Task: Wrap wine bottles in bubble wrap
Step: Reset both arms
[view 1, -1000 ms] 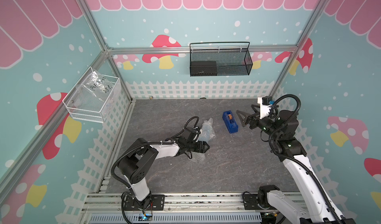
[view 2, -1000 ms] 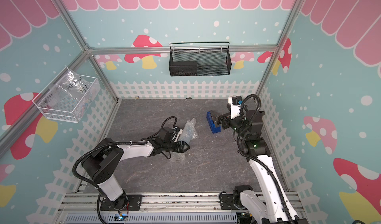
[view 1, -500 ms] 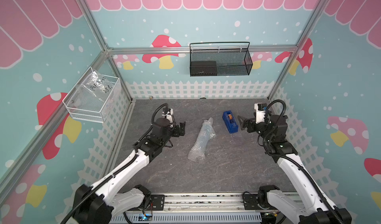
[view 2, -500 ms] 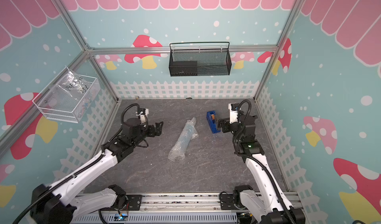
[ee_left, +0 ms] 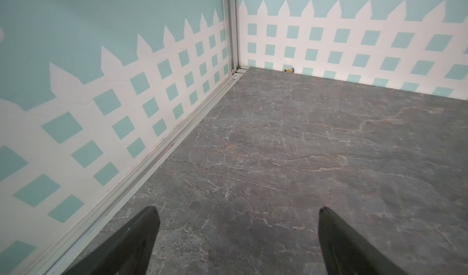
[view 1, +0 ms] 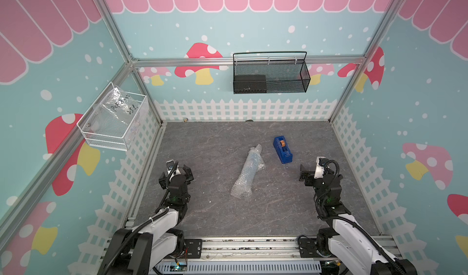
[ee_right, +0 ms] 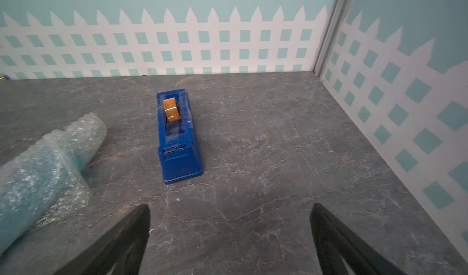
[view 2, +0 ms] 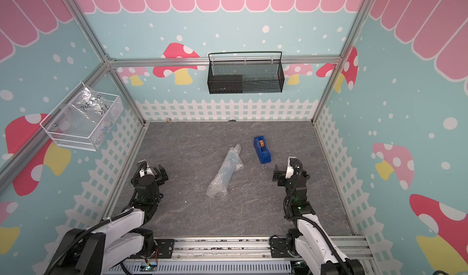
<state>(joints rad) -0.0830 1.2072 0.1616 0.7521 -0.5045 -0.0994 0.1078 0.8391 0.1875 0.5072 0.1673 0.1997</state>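
A: Start at the left. How does the left gripper (ee_left: pixel 237 210) stand?
B: Its jaws are spread wide with nothing between them. Bare grey table (ee_left: pixel 304 147) lies ahead of it, and the side wall (ee_left: pixel 101 109) is close on its left.
A: And the bottle?
B: The blue bottle (ee_right: pixel 38 170) lies on its side, rolled inside the bubble wrap (view 1: pixel 249 171). It's well off to that claw's right, roughly midway between the two claws. Neither claw touches it.
A: And past the bundle?
B: A blue tape dispenser (view 1: pixel 283 150) with an orange roll sits near the bundle's far end. It is ahead of the right gripper (ee_right: pixel 230 206), a little to its left.
A: And that claw?
B: It's wide as well and empty, over the table. The bundle is off to its left.
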